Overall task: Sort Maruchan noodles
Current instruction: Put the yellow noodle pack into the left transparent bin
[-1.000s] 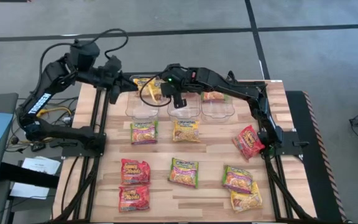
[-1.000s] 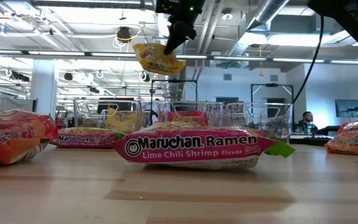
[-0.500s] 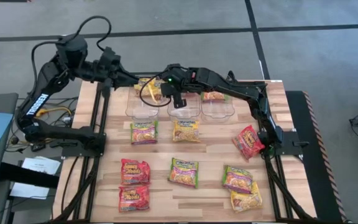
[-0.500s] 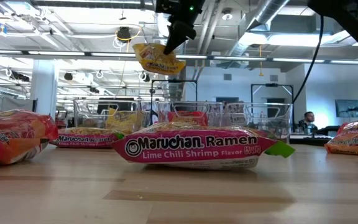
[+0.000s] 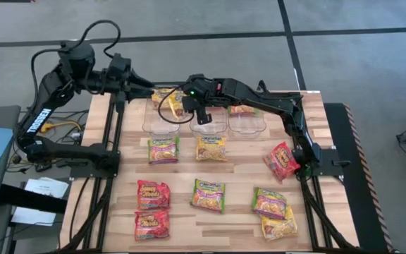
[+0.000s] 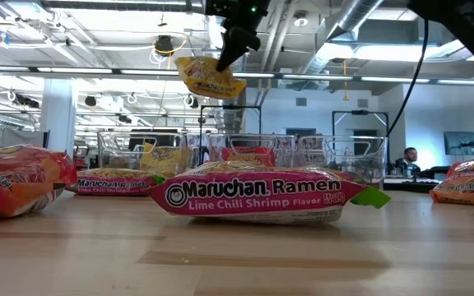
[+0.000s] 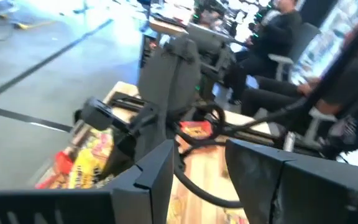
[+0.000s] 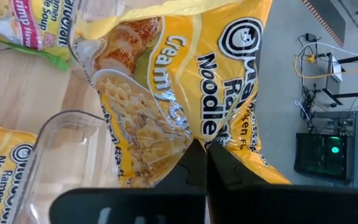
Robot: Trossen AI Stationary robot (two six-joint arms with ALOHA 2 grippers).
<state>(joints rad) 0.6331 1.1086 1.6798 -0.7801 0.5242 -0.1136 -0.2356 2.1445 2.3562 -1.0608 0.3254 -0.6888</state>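
Observation:
My right gripper (image 5: 187, 104) hangs over the far side of the table, above the left clear bin (image 5: 160, 121), and is shut on a yellow Maruchan packet (image 5: 173, 100). The low view shows that packet (image 6: 210, 77) high above the bins, under the gripper (image 6: 230, 54). My left gripper (image 5: 146, 85) is open and raised near the far-left corner, touching nothing. Several red, green and yellow packets lie flat on the table, among them a green one (image 5: 163, 149) and a yellow one (image 5: 211, 148). My right gripper pinches the yellow packet between its two fingers at one edge (image 8: 199, 135), with both fingertips (image 8: 219, 163) closed together on the crinkled plastic. The fingers come from above, slanting down. The packet hangs tilted below them, lifted clear of the bins and table.
Three clear bins stand in a row at the far side: left, middle (image 5: 210, 122) and right (image 5: 247, 120), the right one holding a red-orange packet. Loose packets fill the middle and near table, such as (image 5: 153, 194), (image 5: 208, 194), (image 5: 282, 160). People sit in the room beyond.
My left arm has pulled up and back toward the far-left edge, its elbow swinging outward; its gripper has moved a little farther from the bins. My right gripper and the yellow packet have stayed in place.

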